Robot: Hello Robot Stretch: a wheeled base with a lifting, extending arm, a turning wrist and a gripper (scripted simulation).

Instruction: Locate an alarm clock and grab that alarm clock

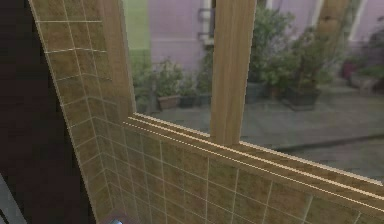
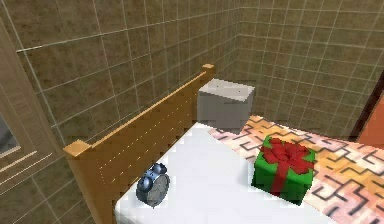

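A small round blue-grey alarm clock (image 2: 153,186) stands on the white bed (image 2: 215,165), just beside the wooden headboard (image 2: 140,125). The search looks finished; next the arm likely must reach out to the clock. The gripper's state cannot be told. A green gift box (image 2: 284,165) with a red ribbon sits nearby. Brown tiled walls (image 2: 120,50) surround the bed; a window (image 1: 290,70) overlooks potted plants.

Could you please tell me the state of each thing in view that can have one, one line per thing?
alarm clock: resting on the bed's white sheet, beside the headboard.
gift box: closed, red ribbon tied, sitting on the bed.
grey block: standing on the bed, at the headboard's far end.
window: looks shut; potted plants outside.
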